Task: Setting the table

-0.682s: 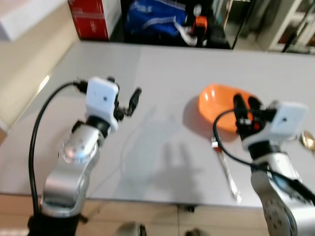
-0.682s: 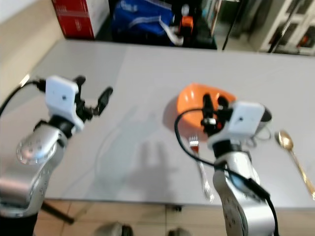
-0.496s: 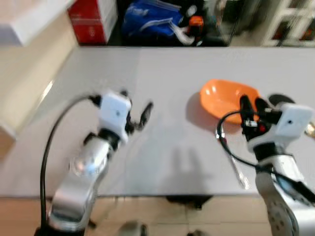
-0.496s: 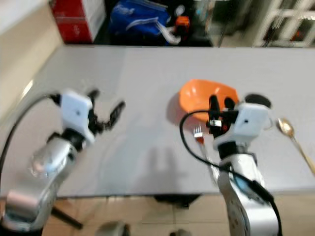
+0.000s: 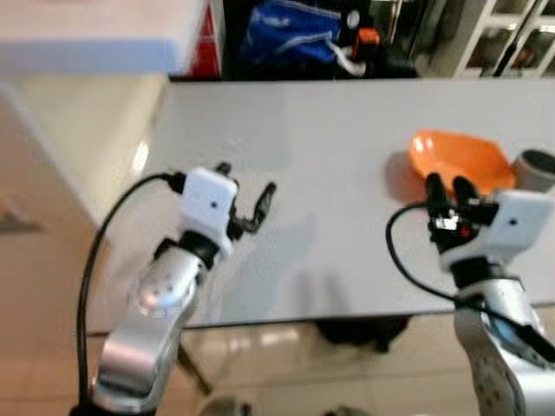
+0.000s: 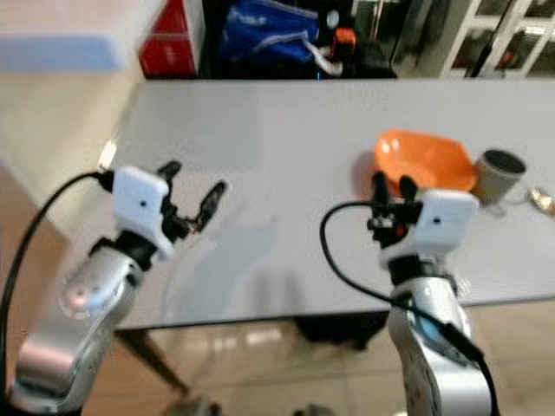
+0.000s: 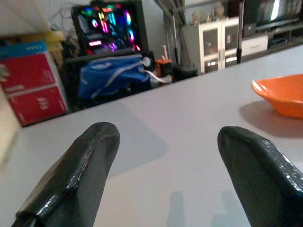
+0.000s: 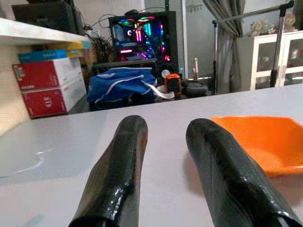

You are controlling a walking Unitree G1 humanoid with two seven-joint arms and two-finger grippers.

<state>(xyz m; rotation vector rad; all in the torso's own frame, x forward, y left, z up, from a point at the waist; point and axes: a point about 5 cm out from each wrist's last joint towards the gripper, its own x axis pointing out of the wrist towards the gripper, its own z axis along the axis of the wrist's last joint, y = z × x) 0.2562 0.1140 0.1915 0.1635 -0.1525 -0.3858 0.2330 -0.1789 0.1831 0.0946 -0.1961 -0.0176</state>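
Shallow orange plastic bowl (image 6: 426, 161): on the grey table top (image 6: 286, 139), just beyond the right gripper (image 6: 393, 184) and a little to its right; nothing can be made out inside it. In the right wrist view the bowl (image 8: 258, 142) lies past the right-hand finger, apart from it.

Grey cylindrical cup (image 6: 500, 173): upright, just beside the bowl on the side away from the left gripper (image 5: 245, 184); contents cannot be told.

Gold-coloured spoon (image 6: 545, 200): tip at the picture's edge, beyond the cup.

Right gripper: above the table's near part, its two black fingers (image 8: 122, 175) standing slightly apart with a narrow gap, empty.

Left gripper: over bare table, well apart from the bowl, fingers (image 7: 78, 177) spread wide, pinching nothing. The bowl (image 7: 282, 95) lies far to the right of its right-hand finger.

Beyond the table's far edge, ahead of both jaws: blue bag (image 8: 121, 85), red cardboard boxes (image 8: 46, 85), a lit computer case (image 8: 140, 39), a white glass-door cabinet (image 7: 218, 41). A pale shelf (image 5: 91, 39) overhangs the left gripper's outer side.
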